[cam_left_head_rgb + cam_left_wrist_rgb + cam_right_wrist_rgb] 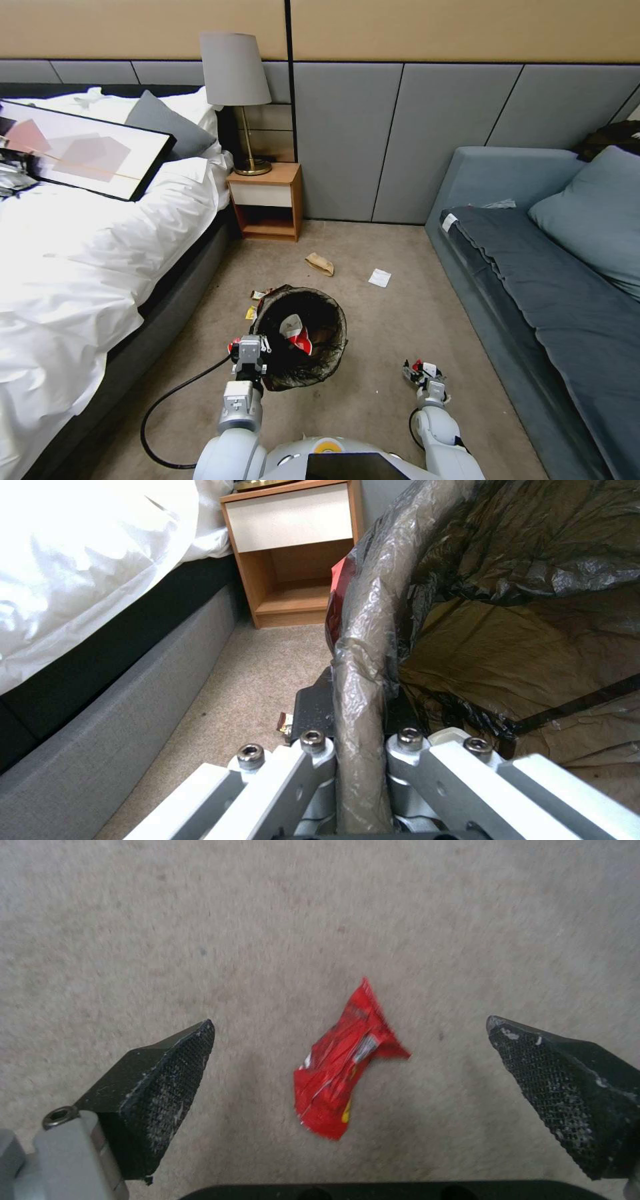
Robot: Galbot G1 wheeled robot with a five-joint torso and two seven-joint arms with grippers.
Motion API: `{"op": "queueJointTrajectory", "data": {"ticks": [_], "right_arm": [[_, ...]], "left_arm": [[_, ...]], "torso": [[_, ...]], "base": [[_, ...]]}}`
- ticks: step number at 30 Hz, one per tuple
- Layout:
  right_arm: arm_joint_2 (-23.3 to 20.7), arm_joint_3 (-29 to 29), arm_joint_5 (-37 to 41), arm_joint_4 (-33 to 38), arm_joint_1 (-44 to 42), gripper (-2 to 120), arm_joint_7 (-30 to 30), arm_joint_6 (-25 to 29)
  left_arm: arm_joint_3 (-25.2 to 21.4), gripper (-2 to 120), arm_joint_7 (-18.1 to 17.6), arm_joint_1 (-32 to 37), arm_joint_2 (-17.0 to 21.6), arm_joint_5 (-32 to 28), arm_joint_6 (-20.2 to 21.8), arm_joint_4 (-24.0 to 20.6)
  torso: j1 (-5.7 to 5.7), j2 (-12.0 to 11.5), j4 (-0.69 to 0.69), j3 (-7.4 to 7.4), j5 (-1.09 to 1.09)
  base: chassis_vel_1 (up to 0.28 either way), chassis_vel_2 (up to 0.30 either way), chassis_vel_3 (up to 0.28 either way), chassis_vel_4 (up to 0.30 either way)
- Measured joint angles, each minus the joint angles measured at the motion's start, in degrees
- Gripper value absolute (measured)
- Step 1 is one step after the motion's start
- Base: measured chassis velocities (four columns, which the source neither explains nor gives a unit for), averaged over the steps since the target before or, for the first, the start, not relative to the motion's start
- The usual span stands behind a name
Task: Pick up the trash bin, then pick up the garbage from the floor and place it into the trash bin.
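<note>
1. A small round trash bin (301,337) lined with a crinkled black plastic bag sits low over the beige carpet floor (373,400), between the bed and the sofa, tilted so its opening faces the head camera.
2. Inside the bin lies a red-and-white snack packet (297,331).
3. The left pincer (249,348) is clamped on the bin's near-left rim; the left wrist view shows the bag-covered rim (363,690) squeezed between its two metal fingers (303,760).
4. The right pincer (421,371) hovers low over the carpet to the right of the bin, its two black textured pads (160,1090) spread wide and gripping nothing.
5. Beneath the gap between those pads, flat on the carpet, lies a crumpled red snack packet (343,1065), touching neither pad.
6. Just beside the bin's far-left edge, small yellow and dark wrappers (256,303) lie on the floor.
7. Farther off, near the wall, lie a crumpled brown paper bag (321,264) and, to its right, a white paper slip (379,278), apart from each other.
8. A bed with white bedding (87,267) fills the left side, with a black-framed picture (80,150) lying on it.
9. A wooden nightstand (267,200) stands beside the bed and carries a grey-shaded lamp (235,80).
10. A blue-grey sofa (547,287) runs along the right side.
</note>
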Motion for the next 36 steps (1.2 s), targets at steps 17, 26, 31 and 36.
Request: {"op": "queueJointTrajectory", "data": {"ticks": [17, 26, 31, 36], "right_arm": [[0.22, -0.66, 1.91, -8.72, 3.82, 100, -0.23, 1.54], [-0.17, -0.51, 1.42, -12.38, 6.25, 96, -1.68, 3.23], [-0.28, -0.6, 1.21, -12.9, 6.62, 86, -1.97, 3.46], [-0.16, -0.53, 1.09, -13.29, 6.5, 72, -2.01, 3.91]], "left_arm": [[0.22, 1, -0.1, 0.39, 0.11, 0.52, -0.07, 0.02], [0.44, 1, -0.11, 0.69, 0.06, 0.95, -0.23, 0.02], [0.54, 1, -0.14, 0.63, -0.06, 1.0, -0.26, 0.13], [0.53, 1, -0.17, 0.54, -0.05, 1.0, -0.29, 0.22]], "torso": [[0.0, 0.01, -0.02, -0.01, -0.06], [0.0, 0.01, -0.01, -0.01, -0.04], [0.0, 0.01, 0.02, -0.01, -0.01], [-0.01, 0.02, 0.04, -0.01, 0.01]], "base": [[0.0, 0.0, 0.0, 0.0], [0.0, 0.0, 0.0, 0.0], [0.0, 0.0, 0.0, 0.0], [0.0, 0.0, 0.0, 0.0]]}}
